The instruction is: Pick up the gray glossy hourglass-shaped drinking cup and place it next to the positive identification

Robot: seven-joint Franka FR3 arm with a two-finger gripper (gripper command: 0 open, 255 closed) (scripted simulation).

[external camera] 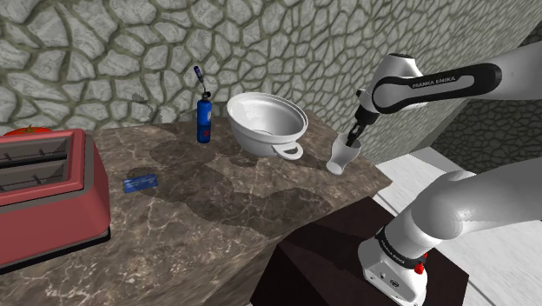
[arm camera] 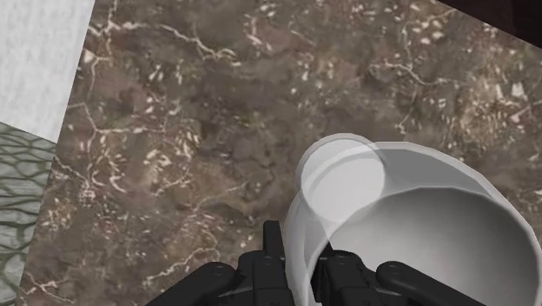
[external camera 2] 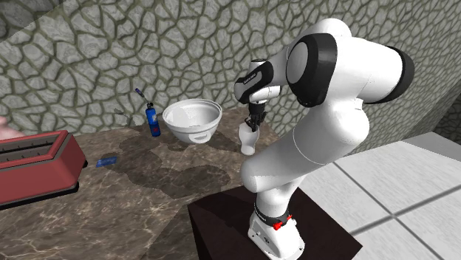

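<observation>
While the pale cup [external camera: 342,157] sat by the counter's [external camera: 217,200] edge, just beside the white bowl [external camera: 265,122], my gripper [arm camera: 300,261] was clenched on its rim wall, one finger inside; judged light, stiff, slippery, so a firm pinch suited.

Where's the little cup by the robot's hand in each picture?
Shoulder view: the cup stands near the counter's right end, right of the white bowl, under the fingers.
Second exterior view: the cup is mid-picture, right of the white bowl.
Wrist view: the cup is close up, its wall between the fingers.
Shared landmark: the marble counter beneath it.
</observation>
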